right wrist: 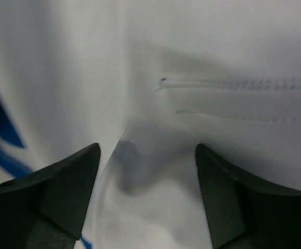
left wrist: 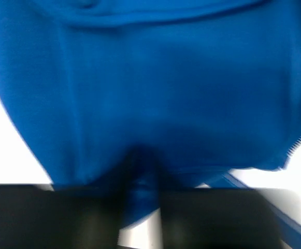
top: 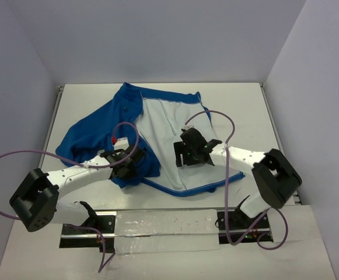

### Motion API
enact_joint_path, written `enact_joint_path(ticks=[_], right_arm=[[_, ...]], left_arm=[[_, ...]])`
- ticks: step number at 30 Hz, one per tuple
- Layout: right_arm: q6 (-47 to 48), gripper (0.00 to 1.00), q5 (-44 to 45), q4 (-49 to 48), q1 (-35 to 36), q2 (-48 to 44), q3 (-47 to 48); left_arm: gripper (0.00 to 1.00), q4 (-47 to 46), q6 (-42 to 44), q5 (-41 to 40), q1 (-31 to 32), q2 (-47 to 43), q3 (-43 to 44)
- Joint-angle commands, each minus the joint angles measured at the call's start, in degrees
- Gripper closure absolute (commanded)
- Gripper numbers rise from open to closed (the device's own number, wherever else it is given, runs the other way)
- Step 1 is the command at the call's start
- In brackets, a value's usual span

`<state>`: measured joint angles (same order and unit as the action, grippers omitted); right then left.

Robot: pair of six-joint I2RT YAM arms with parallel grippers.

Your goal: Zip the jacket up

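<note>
on the white table: jacket lying open, near hem pinched

from the top view, the jacket (top: 93, 137) is lying spread open on the table (top: 245, 99), its white lining (top: 166, 125) facing up in the middle and the blue shell bunching to the left. the left gripper (top: 128, 166) is sitting at the near blue hem, probably to anchor that front edge. the right gripper (top: 188, 153) is hanging over the lining, apparently seeking the other front edge.

from the left wrist view, the left gripper is clenching a fold of blue fabric between its dark fingers (left wrist: 88, 218). a short run of zipper teeth (left wrist: 300, 142) is showing at the right, apart from the pinch, so the hold seems to be on cloth, not on the zipper.

from the right wrist view, the right gripper's jaws are standing apart, released, with only lining lying below them. whether they are touching it cannot be told. a stitched seam (right wrist: 233, 83) is running just beyond the tips.
</note>
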<state>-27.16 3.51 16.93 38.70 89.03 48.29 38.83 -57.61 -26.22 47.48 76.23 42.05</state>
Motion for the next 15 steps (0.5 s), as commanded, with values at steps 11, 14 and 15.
enact_joint_path(ticks=[11,14,15], right_arm=[[-7.2,0.20,4.7,-6.4,7.9,-12.4,2.3],[-10.8,0.21,-0.7,-13.0,10.0,-10.0,0.5],[-11.6,0.23,-2.3,-14.8,10.3,-9.1,0.1]], left_arm=[[1.00,0.1,4.3,3.0,-5.6,-20.0,3.9],[1.00,0.4,3.9,4.4,-5.9,-20.8,4.1],[1.00,0.1,3.6,4.9,-5.9,-21.1,3.9]])
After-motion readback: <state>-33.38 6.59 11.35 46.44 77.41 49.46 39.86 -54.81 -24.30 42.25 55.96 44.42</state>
